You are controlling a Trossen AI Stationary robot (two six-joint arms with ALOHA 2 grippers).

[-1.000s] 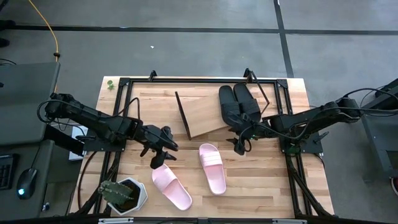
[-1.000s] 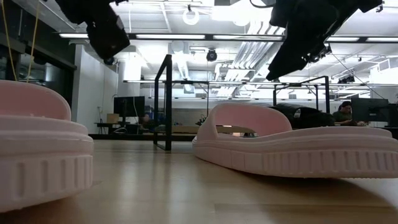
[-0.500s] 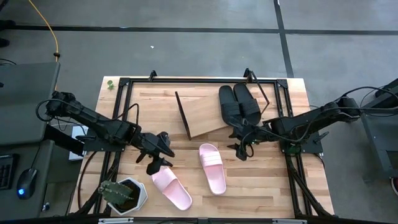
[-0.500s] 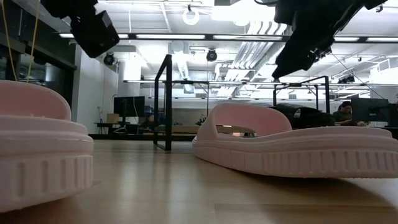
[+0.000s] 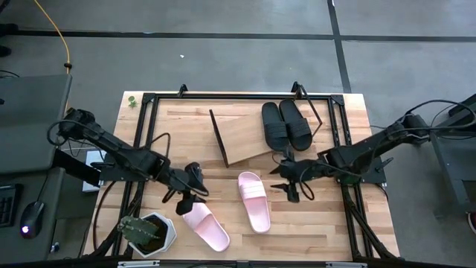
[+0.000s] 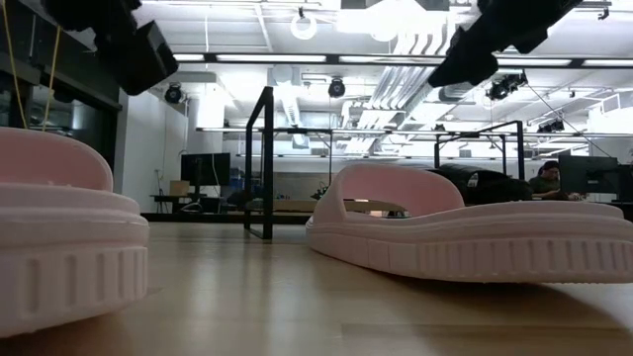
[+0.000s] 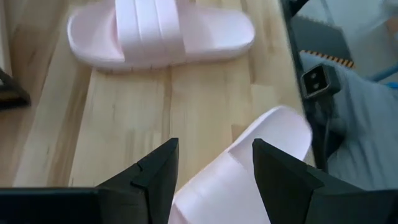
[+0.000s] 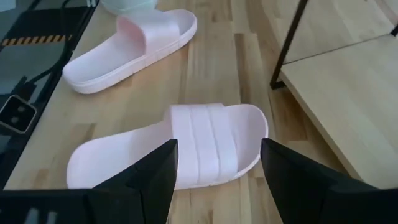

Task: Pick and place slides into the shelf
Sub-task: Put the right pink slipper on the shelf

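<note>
Overhead, both pincers' tips barely legible; wrist views: left pincer (image 7: 211, 171) and right pincer (image 8: 217, 171) apart, empty.

Potted cactus (image 5: 138, 230) in white pot, computer mouse (image 5: 28, 219), possibly keyboard (image 5: 7, 204)

Two black slides (image 5: 286, 124) on slanted shelf (image 5: 242, 138); two pink slides (image 5: 253, 201) flat on tabletop, seemingly strap-up.

pink slides: 2 (image 5: 206, 225) (image 5: 255, 201), bench front half | black slides: 2 (image 5: 273, 125) (image 5: 296, 123), on shelf's right end | shelf: 1 (image 5: 242, 139) | potted cactus: 1 (image 5: 149, 233), bench front-left corner | arms: 2
</note>
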